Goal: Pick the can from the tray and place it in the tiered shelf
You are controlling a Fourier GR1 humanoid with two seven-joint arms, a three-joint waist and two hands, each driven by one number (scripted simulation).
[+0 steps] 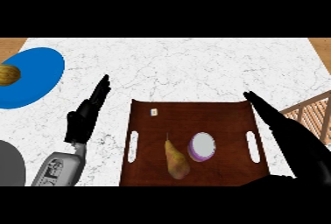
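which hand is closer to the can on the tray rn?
Right. The right hand sits over the tray's right edge, just right of the can. The left hand rests off the tray, to its left.

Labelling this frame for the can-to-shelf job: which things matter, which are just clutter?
Job:
- can, upright on the tray
- brown tray
- wooden tiered shelf, at the right edge
- right hand, open, fingers straight beside the tray

Clutter:
- pear on the tray
- small white cube on the tray
- blue plate with a walnut
- left hand, open, resting left of the tray
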